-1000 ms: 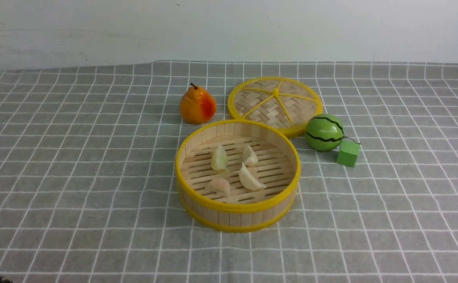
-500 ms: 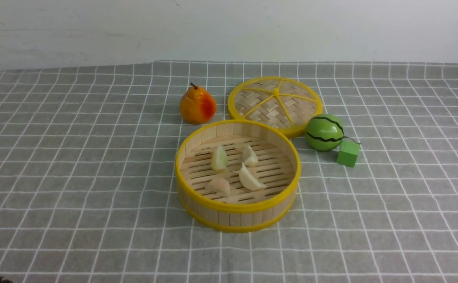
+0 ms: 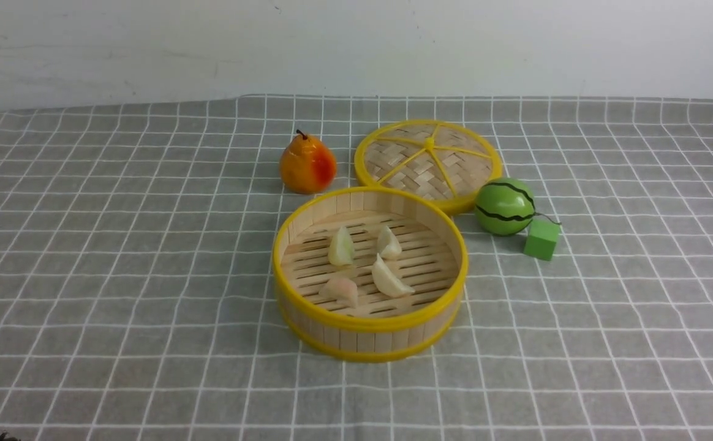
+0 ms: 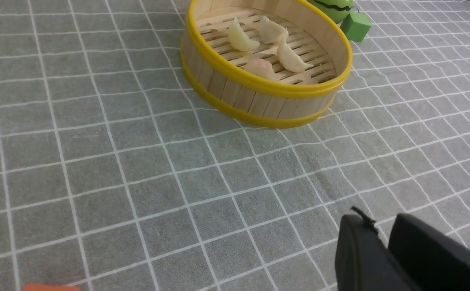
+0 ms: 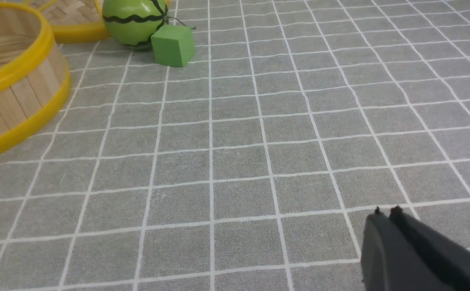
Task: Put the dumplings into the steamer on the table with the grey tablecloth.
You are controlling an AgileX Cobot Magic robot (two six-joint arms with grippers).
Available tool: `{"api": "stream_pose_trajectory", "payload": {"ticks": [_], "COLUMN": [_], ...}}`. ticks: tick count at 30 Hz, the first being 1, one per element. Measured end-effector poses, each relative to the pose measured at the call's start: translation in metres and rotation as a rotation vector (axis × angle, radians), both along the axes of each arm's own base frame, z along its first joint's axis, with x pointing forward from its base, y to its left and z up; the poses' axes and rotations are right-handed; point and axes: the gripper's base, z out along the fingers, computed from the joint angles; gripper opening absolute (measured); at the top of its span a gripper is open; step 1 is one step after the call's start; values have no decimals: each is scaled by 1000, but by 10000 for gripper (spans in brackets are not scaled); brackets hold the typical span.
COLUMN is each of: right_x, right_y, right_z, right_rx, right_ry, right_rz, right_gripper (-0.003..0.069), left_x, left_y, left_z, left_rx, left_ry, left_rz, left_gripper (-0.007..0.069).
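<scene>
The steamer (image 3: 369, 323) stands mid-table on the grey tablecloth (image 3: 117, 275). Several dumplings lie on its slatted floor: a yellow-green one (image 3: 341, 247), a white one (image 3: 389, 242), a larger white one (image 3: 390, 278) and a pinkish one (image 3: 342, 289). The left wrist view shows the steamer (image 4: 267, 83) and the dumplings (image 4: 291, 58) ahead of my left gripper (image 4: 378, 220). That gripper hangs over bare cloth with a narrow gap between its fingers and nothing in it. My right gripper (image 5: 386, 212) is shut and empty over the cloth, to the right of the steamer (image 5: 13, 76).
A pear (image 3: 307, 164) and the woven lid (image 3: 428, 160) lie just behind the steamer. A green watermelon toy (image 3: 505, 206) and a green cube (image 3: 541, 239) sit to its right. A white wall backs the table.
</scene>
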Motion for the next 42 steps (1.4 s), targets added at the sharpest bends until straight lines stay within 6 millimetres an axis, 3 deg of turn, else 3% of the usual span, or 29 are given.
{"api": "stream_pose_trajectory", "payload": {"ticks": [4,9,14,22,42], "right_x": [0,0,0,0,0], "right_y": [0,0,0,0,0], "right_z": [0,0,0,0,0], "right_rx": [0,-1,-1,-1,-1], "right_ry": [0,0,0,1,1], "right_rz": [0,0,0,0,0], "right_gripper": [0,1,6,19,43], "left_x": [3,8,6,9,7], "left_y": [0,9,20,30,31], "left_z": [-15,-39,-66,-106,-116], "left_rx": [1,-114,-140,-78,-15], "left_ry": [-18,-155,-242,-192,-122], "left_rz": [21,205,376,563,571], "left_gripper": [106,-13,-14,-14,-14]}}
